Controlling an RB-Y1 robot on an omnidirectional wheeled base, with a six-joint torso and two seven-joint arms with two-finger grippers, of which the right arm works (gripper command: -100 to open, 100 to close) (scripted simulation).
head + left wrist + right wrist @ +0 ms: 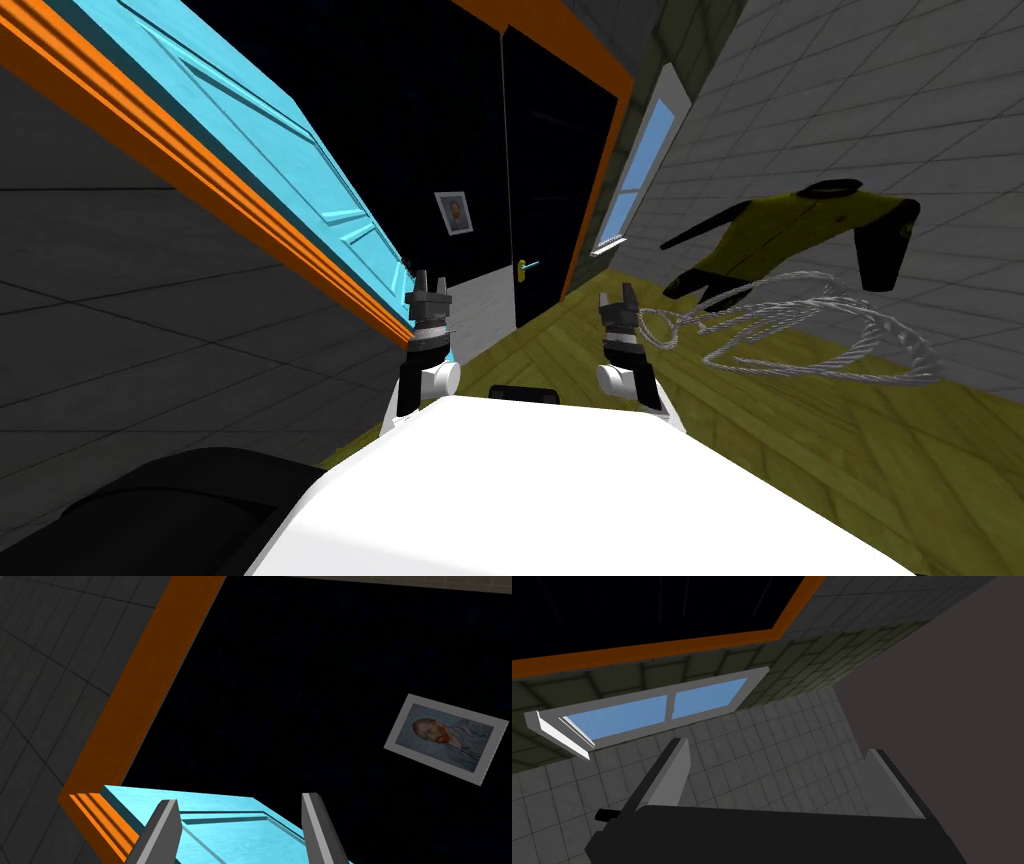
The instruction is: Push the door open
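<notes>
The cyan panelled door [290,140] stands swung away from its orange frame [200,180] on my left, with a black area in the opening beyond it; the left gripper [430,285] is raised just beside the door's free edge, close to the frame; in the left wrist view its fingers [162,831] are spread apart, holding nothing, and the door's edge and top panel lie between and just beyond them; whether they touch the door I cannot tell. A framed portrait [445,738] of a red-bearded man hangs within the black area, well apart from the door. The right gripper [620,297] is held up over the wooden floor [560,350], fingers likewise spread and empty, near a coil of pale rope [800,330]; a yellow and black shirt [800,230] lies above the rope against the tiled wall.
</notes>
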